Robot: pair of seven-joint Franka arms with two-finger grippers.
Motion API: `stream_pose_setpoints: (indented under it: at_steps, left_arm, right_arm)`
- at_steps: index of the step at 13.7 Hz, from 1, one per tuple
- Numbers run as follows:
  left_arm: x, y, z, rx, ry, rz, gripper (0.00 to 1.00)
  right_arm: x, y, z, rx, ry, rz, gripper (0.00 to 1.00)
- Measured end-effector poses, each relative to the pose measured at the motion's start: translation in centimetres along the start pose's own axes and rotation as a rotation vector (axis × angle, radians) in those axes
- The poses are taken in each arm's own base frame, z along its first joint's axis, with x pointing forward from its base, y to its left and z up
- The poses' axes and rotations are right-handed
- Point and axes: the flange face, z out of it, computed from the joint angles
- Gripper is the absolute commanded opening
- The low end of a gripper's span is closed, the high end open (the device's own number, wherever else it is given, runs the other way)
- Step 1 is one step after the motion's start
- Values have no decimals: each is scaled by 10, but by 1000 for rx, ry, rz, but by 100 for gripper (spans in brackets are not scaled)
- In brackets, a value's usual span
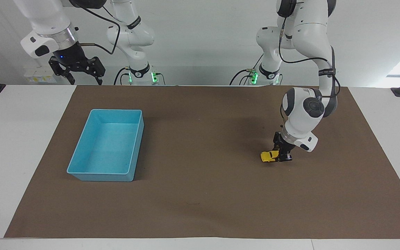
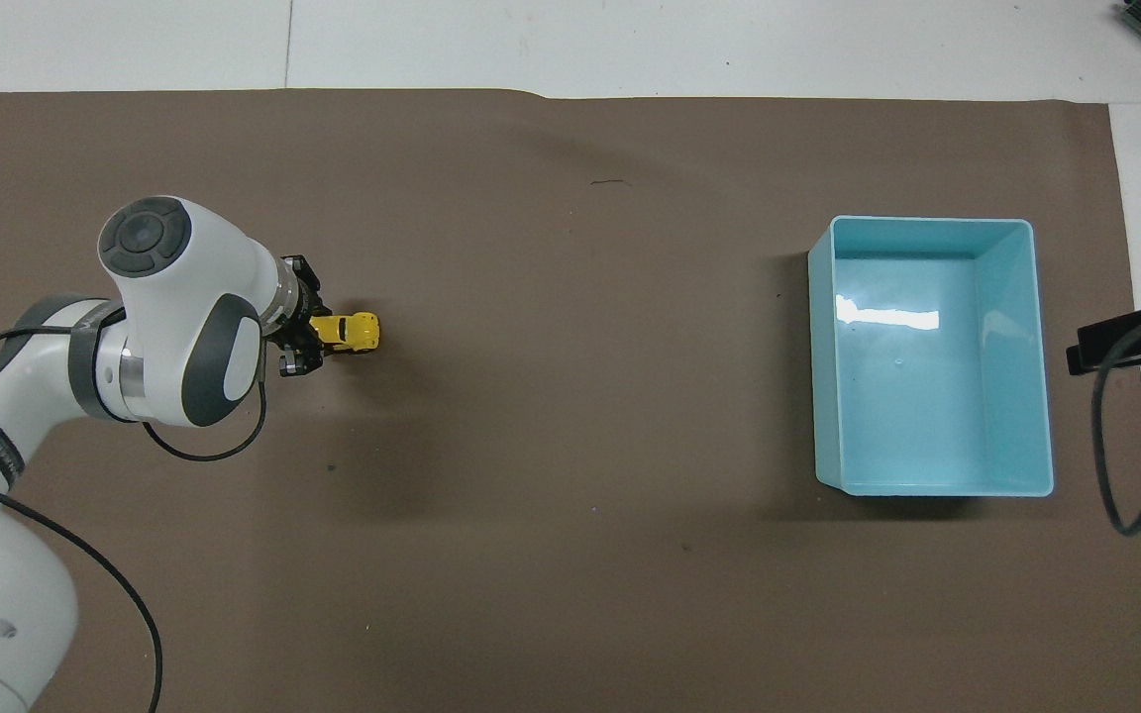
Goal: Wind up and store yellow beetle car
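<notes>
Facing view, read from its left side across. The right gripper (image 1: pixel 81 73) waits raised above the robots' edge of the table (image 1: pixel 19 146), fingers spread, holding nothing. The blue bin (image 1: pixel 82 152) sits on the brown mat (image 1: pixel 200 194) toward the right arm's end; nothing lies in it. Open mat separates the bin from the yellow beetle car (image 1: pixel 268 156), toward the left arm's end. The left gripper (image 1: pixel 283 157) is pinched on the car's rear; the wheels appear to touch the mat.
</notes>
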Motion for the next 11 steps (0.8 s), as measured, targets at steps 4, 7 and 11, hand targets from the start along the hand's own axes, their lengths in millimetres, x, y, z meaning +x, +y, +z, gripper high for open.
stream_pose_setpoints:
  at_steps: [4,7,11]
  left_arm:
    - [4,3,4,-11,0,-7,100]
    - [6,6,-2,-8,2,-11,100]
    - [6,11,-18,-21,0,-13,100]
  right_arm:
    - [0,0,0,0,0,0,100]
    - [0,0,0,0,0,0,100]
    - [0,0,0,0,0,0,100]
